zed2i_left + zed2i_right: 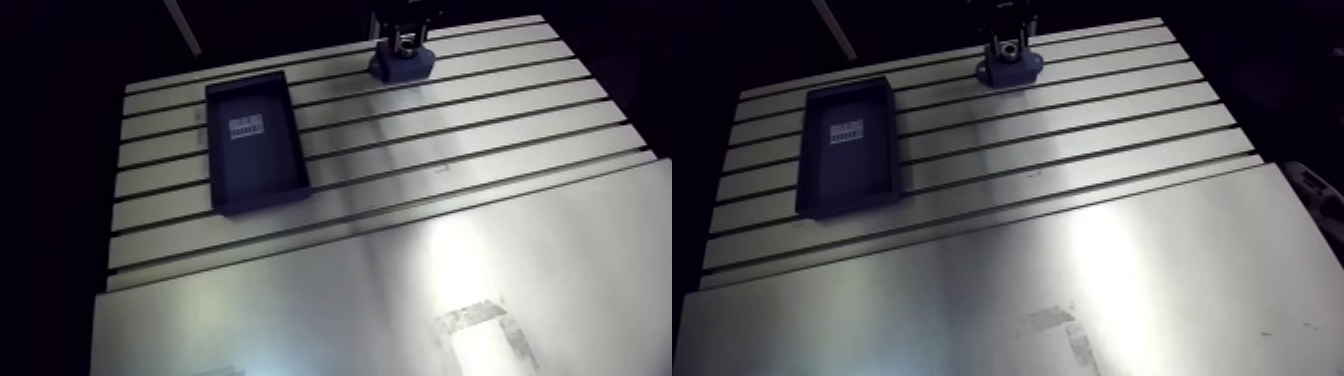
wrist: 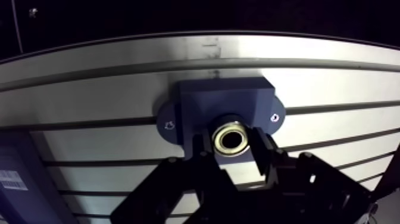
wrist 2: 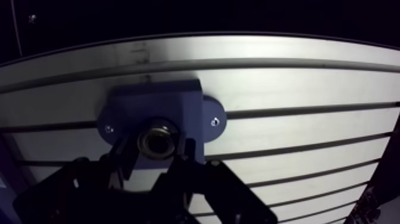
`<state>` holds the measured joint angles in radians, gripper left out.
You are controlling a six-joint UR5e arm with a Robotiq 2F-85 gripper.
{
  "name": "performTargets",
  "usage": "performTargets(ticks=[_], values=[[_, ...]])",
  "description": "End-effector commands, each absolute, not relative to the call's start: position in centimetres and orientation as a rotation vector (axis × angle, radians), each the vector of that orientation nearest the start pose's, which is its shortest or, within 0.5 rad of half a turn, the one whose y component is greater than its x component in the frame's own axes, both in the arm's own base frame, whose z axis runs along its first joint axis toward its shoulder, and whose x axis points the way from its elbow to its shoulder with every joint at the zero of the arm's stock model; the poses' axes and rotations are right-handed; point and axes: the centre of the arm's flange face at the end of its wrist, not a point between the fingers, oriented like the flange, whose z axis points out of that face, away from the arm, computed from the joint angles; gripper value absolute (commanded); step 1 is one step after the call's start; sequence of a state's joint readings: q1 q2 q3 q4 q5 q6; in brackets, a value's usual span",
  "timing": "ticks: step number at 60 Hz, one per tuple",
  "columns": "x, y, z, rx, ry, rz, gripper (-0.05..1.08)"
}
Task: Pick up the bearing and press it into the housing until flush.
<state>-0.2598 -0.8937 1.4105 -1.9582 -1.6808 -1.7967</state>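
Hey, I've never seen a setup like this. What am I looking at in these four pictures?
This is a robot arm working at a slotted metal table. Two pictures come from a camera high on the arm, looking down over the table. The other two come from a camera at the wrist, looking past its two fingers. On the table lie a dark shallow tray with a small label inside, and a dark blue block, the housing. The fingers grip a small metal ring, the bearing, right at the housing's round opening. I cannot tell whether it is pressed fully in.
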Motion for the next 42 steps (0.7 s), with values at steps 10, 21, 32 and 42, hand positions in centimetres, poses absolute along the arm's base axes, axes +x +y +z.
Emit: performTargets(ticks=[10, 21, 32, 42], values=[[-70.15, 6.07, 18.87, 0.041, 2.987, 0.114, 0.63], [-70.17, 6.08, 18.78, 0.041, 2.987, 0.115, 0.63], [-70.04, 6.03, 18.59, 0.041, 2.983, 0.111, 0.63], [-69.91, 5.88, 18.48, 0.038, 2.98, 0.107, 0.63]])
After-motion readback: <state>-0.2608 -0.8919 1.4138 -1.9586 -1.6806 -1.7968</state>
